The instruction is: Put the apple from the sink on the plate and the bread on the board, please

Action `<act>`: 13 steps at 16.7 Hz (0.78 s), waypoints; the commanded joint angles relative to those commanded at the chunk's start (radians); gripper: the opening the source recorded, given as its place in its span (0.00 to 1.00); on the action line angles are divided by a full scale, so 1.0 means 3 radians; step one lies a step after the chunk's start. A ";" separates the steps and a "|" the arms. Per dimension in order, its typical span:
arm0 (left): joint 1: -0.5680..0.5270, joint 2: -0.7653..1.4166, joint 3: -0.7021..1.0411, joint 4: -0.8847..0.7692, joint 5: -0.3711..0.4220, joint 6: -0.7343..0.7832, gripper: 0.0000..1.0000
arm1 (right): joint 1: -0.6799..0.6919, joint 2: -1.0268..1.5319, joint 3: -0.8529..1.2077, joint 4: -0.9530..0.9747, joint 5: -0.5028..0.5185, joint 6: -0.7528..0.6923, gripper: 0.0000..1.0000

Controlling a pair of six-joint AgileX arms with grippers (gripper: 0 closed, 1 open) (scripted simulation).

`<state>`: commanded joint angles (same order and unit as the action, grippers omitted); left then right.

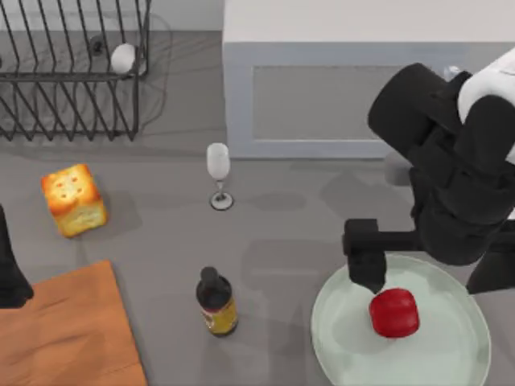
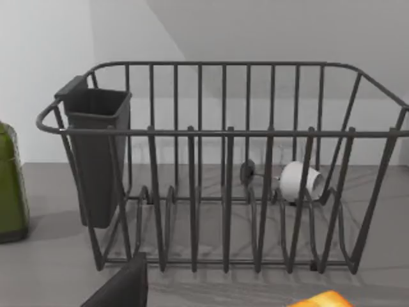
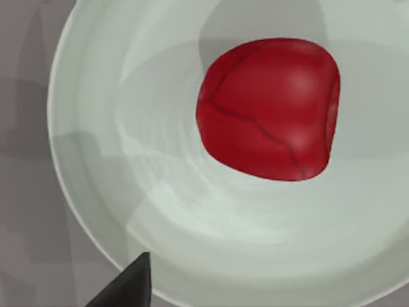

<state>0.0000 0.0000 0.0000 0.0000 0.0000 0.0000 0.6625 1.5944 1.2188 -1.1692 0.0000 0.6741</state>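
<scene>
Your right gripper (image 1: 372, 277) hangs over the far-left part of the plate (image 1: 451, 354), just beside the apple (image 1: 394, 313). The apple sits on the plate, a little left of the plate's middle, with pale plate showing on every side of it in the right wrist view, where the apple (image 3: 268, 109) lies free on the plate (image 3: 192, 243). Whether your right fingers are spread or closed, you cannot tell; they are not around the apple.

The plate rests on the grey table (image 1: 282, 233) at the near right. Your left arm (image 1: 12, 269) sits at the left edge of the table, at the far edge of the board (image 1: 64, 338); its fingers cannot be judged either.

The bread (image 1: 74, 199) stands on the table beyond the board, apart from it, toasted top up. The board lies flat at the near left corner with nothing on its visible surface.

Between board and plate stands a dark bottle with a yellow label (image 1: 216, 303). Farther back a wine glass (image 1: 218, 173) stands upright. At the far left sits the wire dish rack (image 1: 72, 72), with a white cup (image 1: 123, 58) lying inside it on its side. In the left wrist view the rack (image 2: 223, 134) carries a dark utensil holder (image 2: 96, 153) at one end, and a green bottle (image 2: 11, 185) stands beside it.
</scene>
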 joint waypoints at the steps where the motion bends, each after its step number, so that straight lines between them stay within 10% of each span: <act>1: 0.0000 0.0000 0.0000 0.0000 0.0000 0.0000 1.00 | -0.0045 -0.0092 -0.0079 0.0076 0.0000 -0.0046 1.00; 13: 0.0000 0.0000 0.0000 0.0000 0.0000 0.0000 1.00 | -0.1306 -0.3363 -0.2426 0.2321 0.0000 -0.1329 1.00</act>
<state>0.0000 0.0000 0.0000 0.0000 0.0000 0.0000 0.2705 0.5855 0.4909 -0.4730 0.0000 0.2753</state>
